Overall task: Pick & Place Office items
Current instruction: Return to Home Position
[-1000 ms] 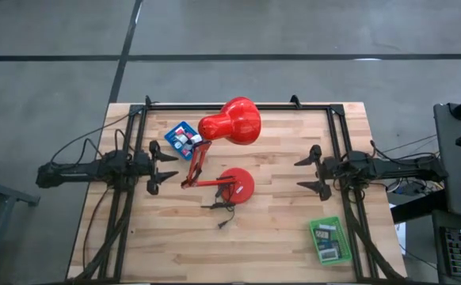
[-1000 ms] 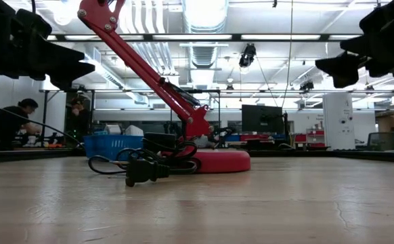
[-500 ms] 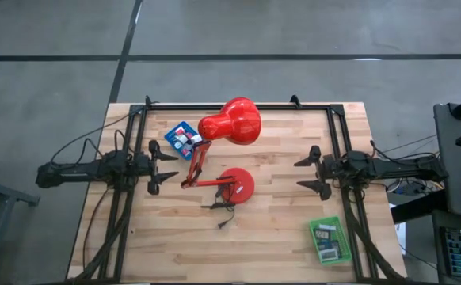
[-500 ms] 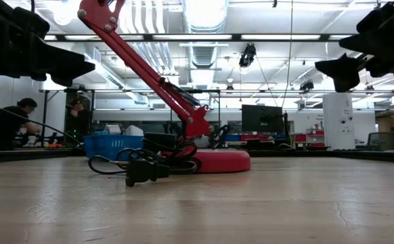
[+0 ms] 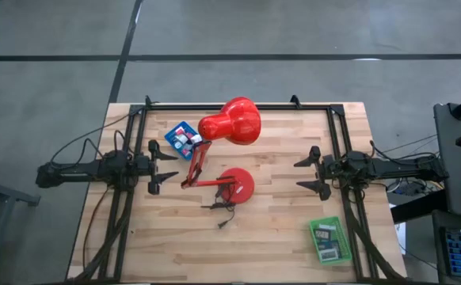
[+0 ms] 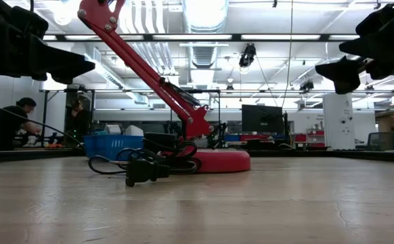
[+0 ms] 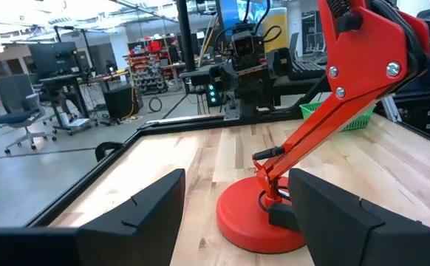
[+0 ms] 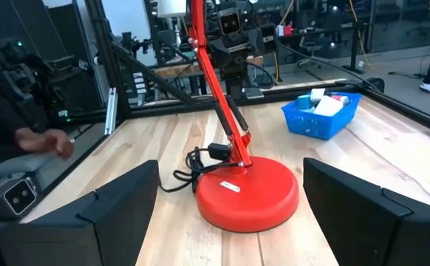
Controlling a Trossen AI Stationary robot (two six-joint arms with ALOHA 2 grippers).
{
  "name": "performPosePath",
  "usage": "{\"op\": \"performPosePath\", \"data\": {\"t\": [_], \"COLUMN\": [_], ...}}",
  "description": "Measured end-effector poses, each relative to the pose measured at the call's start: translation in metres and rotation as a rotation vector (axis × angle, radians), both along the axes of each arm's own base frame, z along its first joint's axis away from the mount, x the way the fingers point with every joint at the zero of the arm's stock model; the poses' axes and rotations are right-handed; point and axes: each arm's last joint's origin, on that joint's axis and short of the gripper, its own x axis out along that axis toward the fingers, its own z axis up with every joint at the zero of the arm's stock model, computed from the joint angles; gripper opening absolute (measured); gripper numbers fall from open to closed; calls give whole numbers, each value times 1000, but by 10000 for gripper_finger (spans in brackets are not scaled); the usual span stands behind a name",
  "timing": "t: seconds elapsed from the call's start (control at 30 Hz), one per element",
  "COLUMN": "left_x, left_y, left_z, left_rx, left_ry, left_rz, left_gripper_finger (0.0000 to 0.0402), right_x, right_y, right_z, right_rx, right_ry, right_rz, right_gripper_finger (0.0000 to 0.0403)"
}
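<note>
Small office items lie in two trays. White, red and teal pieces [image 5: 185, 141] fill the blue tray [image 5: 173, 133] at the far left, which also shows in the right wrist view [image 8: 323, 117]. Dark and white flat rectangles [image 5: 326, 236] lie in the green tray [image 5: 331, 255] at the near right. My left gripper [image 5: 164, 166] hovers open at the table's left side, pointing level toward the middle. My right gripper [image 5: 303, 174] hovers open at the right side, facing it. Nothing is between either pair of fingers [image 7: 237, 185] [image 8: 230, 170].
A big red desk lamp stands mid-table between the grippers: round base [image 5: 237, 184], jointed arm [image 5: 196, 162], head [image 5: 232, 123] over the far middle. Its black cord and plug [image 5: 222, 214] lie in front of the base. A black frame [image 5: 238, 106] borders the table. People sit in the room beyond [image 6: 11, 122].
Both grippers have stayed in place and stayed open. Each has rolled a little about the line it points along, the left one more than the right. The lamp and trays have not moved.
</note>
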Motion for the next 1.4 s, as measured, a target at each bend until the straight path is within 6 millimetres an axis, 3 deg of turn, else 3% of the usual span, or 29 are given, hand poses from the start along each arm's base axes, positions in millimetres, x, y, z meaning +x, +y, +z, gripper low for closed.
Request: {"op": "performPosePath", "data": {"t": [0.33,0.47,0.63,0.87,1.1,1.4], "left_x": [0,0,0,0,0,0], "left_y": [0,0,0,0,0,0], "left_z": [0,0,0,0,0,0], "left_rx": [3,3,3,3,3,3], "left_ry": [-2,-2,-4,-5,-4,-5], "left_rz": [0,0,0,0,0,0], "left_gripper_finger": [245,245,245,245,246,246], "right_x": [0,-3,-16,-24,-27,-30], "right_y": [0,-6,-13,-15,-14,-14], "right_z": [0,3,22,45,60,67], "right_rx": [-109,-24,2,-123,-232,-241], "right_ry": [-9,-1,-17,-55,-86,-107], "right_rz": [4,-65,-126,-160,-163,-166], "right_gripper_finger": [327,327,327,327,327,327]}}
